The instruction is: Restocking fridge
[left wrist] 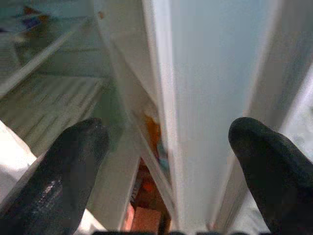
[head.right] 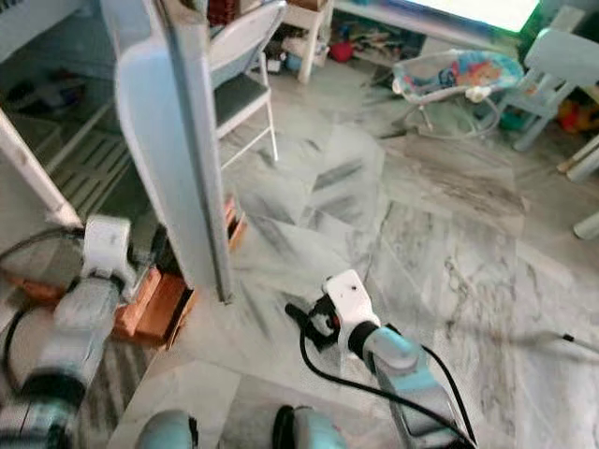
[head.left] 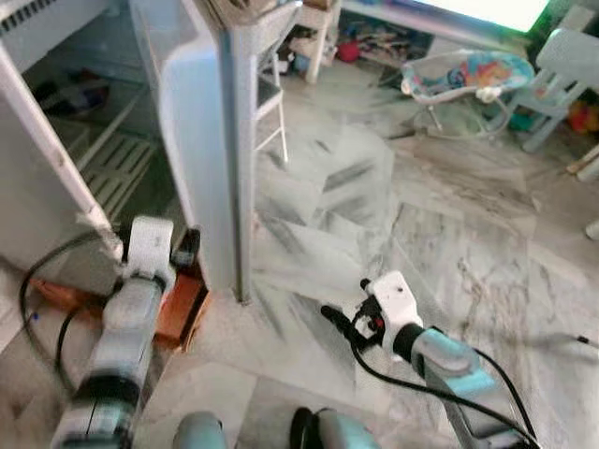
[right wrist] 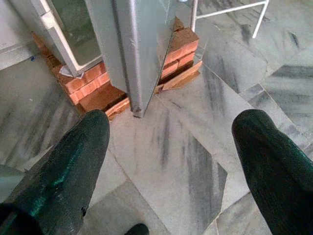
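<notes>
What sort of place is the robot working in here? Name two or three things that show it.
Probably a family home's living space: an open fridge door on marble floor, a baby bouncer, and a white chair.

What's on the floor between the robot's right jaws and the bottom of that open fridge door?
Nothing: between the right gripper and the fridge door lies bare marbled floor, as the right wrist view shows. Bricks sit just behind the door's foot.

Both hands [left wrist: 164, 147] [right wrist: 168, 147] spread, arms forward
</notes>
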You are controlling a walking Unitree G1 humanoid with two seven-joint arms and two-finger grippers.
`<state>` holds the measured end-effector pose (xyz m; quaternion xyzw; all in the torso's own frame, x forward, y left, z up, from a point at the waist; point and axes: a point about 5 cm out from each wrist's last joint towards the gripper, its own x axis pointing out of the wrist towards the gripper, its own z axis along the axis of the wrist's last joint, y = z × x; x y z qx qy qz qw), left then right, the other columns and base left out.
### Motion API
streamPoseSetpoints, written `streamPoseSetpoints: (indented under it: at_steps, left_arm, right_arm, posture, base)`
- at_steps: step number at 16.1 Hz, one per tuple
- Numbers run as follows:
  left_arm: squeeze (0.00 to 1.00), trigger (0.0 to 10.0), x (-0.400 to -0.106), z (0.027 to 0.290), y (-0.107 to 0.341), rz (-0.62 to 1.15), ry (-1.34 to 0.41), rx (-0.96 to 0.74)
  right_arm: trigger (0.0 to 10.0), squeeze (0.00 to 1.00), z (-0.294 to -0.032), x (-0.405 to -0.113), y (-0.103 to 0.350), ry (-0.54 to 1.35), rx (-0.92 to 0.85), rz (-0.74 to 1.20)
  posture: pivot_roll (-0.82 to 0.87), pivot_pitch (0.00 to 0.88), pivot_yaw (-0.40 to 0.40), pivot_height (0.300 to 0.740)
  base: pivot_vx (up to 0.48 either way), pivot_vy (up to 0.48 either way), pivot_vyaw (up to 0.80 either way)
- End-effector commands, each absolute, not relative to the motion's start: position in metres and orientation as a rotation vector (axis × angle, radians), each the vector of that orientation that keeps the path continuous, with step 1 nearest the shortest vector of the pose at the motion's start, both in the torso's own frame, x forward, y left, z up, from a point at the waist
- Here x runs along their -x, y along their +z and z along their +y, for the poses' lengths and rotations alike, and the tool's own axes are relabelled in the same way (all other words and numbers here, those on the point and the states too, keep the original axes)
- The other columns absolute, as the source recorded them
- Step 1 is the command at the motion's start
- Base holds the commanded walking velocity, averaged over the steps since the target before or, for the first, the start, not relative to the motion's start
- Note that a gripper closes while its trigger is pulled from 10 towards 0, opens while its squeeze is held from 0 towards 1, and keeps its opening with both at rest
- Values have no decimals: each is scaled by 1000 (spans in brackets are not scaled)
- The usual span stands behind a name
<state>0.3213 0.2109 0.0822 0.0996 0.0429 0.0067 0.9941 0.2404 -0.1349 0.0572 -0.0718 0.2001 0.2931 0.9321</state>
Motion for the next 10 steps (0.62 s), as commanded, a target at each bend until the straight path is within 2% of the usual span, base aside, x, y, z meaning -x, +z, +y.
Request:
streamPoseSetpoints:
  at_steps: [1, 4, 5, 6, 8, 10]
  left_arm:
    - [0, 10000, -325, 210, 82, 85, 42, -171]
    - [0, 10000, -354, 211, 104, 74, 153, -191]
    - [0, 10000, -364, 198, 111, 77, 103, -176]
    - [0, 10000, -372, 169, 114, 91, -18, -159]
    - [0, 10000, -374, 137, 115, 86, -167, -155]
    - [0, 10000, -359, 66, 116, 32, -500, -130]
  right_arm:
    - [10000, 0, -142, -241, 56, 580, 161, 416]
    - [10000, 0, -144, -243, 58, 562, 163, 405]
    - [10000, 0, -145, -242, 58, 558, 163, 406]
    - [10000, 0, -145, -242, 58, 556, 162, 406]
    - [10000, 0, -145, -242, 57, 556, 160, 405]
    - [10000, 0, -143, -242, 57, 559, 151, 403]
  posture:
    - [110, 131, -137, 740]
    - [87, 125, -136, 740]
    - [84, 124, -134, 740]
    - [85, 122, -133, 740]
    - [84, 122, -132, 740]
    - [89, 122, -130, 740]
  base:
    - [0, 0, 0]
    - [0, 0, 0]
    - [0, 0, 0]
    - [0, 0, 0]
    - [0, 0, 0]
    - [0, 0, 0]
